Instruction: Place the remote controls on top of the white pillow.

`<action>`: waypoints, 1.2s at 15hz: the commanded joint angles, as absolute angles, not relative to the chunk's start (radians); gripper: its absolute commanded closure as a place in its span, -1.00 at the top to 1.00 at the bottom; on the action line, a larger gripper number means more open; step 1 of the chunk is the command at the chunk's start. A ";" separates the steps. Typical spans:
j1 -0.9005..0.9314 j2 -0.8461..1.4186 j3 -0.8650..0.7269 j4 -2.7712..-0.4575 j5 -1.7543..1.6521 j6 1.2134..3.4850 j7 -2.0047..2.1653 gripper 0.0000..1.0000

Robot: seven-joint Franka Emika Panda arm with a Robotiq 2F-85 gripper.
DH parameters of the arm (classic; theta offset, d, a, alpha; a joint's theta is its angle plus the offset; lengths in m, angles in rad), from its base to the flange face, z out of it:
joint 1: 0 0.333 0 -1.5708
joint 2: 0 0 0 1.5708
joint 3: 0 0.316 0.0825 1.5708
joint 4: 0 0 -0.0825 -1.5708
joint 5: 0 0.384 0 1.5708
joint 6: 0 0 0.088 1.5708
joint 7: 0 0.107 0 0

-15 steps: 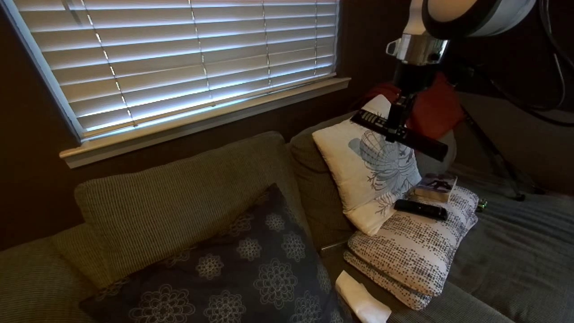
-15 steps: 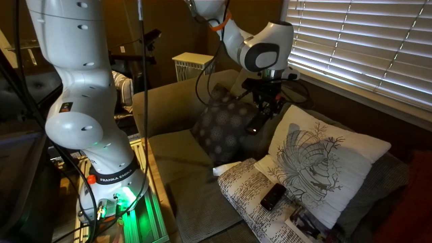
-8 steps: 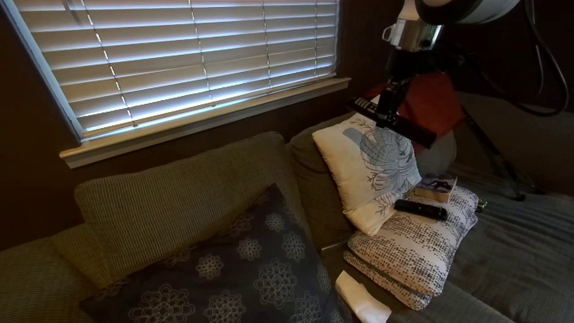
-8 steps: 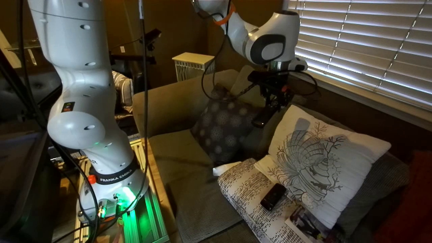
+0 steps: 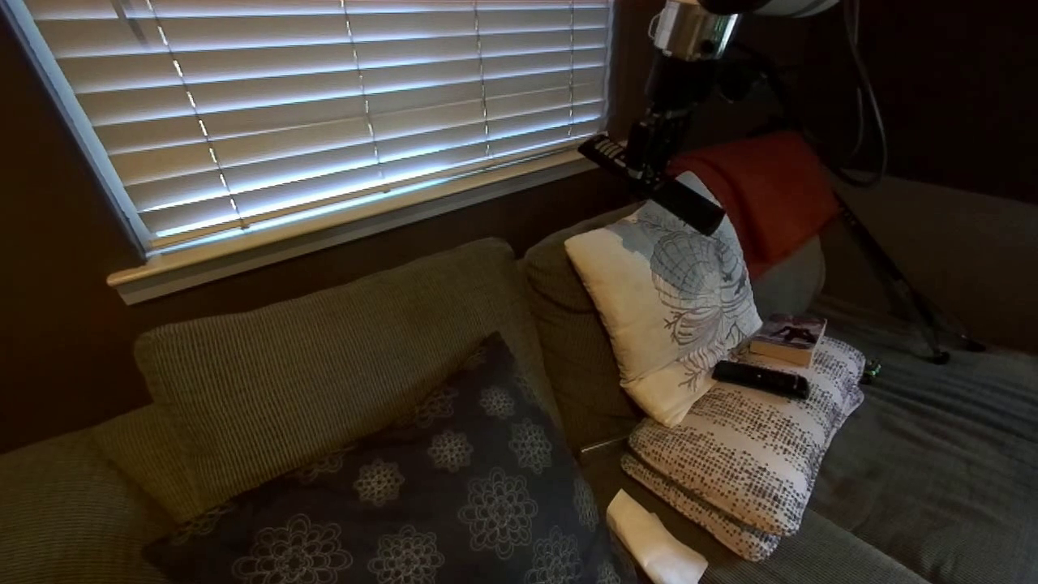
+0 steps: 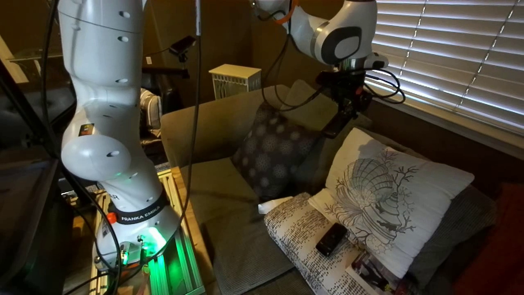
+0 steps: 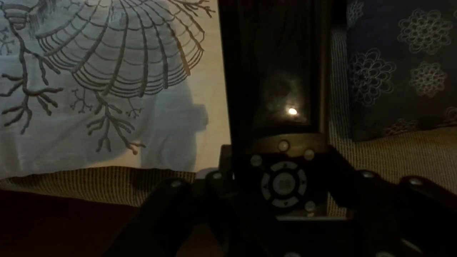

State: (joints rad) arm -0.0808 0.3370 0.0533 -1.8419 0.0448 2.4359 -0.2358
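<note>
My gripper point(image 5: 643, 169) is shut on a slim black remote control point(image 5: 688, 204) and holds it in the air; it also shows in an exterior view point(image 6: 336, 124). In the wrist view the remote point(image 7: 282, 89) lies between the fingers, buttons facing the camera. The white pillow point(image 5: 641, 324) with its grey shell-and-branch print leans on the sofa back; it also shows in an exterior view point(image 6: 434, 196). In the wrist view the pillow point(image 7: 212, 107) is left of the remote. Another black remote point(image 6: 331, 239) lies beside the pillow's lower edge. No third remote shows.
That remote rests on folded dotted textile point(image 5: 730, 446), beside a book point(image 5: 787, 339). A dark floral pillow point(image 5: 422, 487) and a white paper or cloth point(image 5: 655, 539) lie nearby. A windowsill point(image 5: 365, 227) runs behind the sofa. Red cloth point(image 5: 770, 195) hangs behind the white pillow.
My gripper has risen and moved towards the window side with the remote still held. Its shadow on the white pillow has shifted. The pillow and the lying remote have not moved.
</note>
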 commanded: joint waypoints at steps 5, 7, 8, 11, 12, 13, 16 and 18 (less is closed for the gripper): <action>-0.065 0.556 0.014 -1.493 0.030 2.279 -0.163 -0.27; -0.064 0.609 0.009 -1.424 0.029 2.255 -0.153 -0.27; -0.063 0.634 0.007 -1.389 0.027 2.242 -0.149 -0.27; -0.062 0.706 -0.001 -1.296 0.017 2.218 -0.145 -0.27; -0.062 0.730 -0.003 -1.264 0.015 2.213 -0.145 -0.27; -0.062 0.752 -0.006 -1.236 0.013 2.209 -0.142 -0.27; -0.062 0.811 -0.012 -1.154 0.007 2.192 -0.135 -0.27; -0.061 0.849 -0.015 -1.102 0.006 2.176 -0.128 -0.27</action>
State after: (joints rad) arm -0.0743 0.7692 -0.0007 -1.2406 0.0323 2.2344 -0.1660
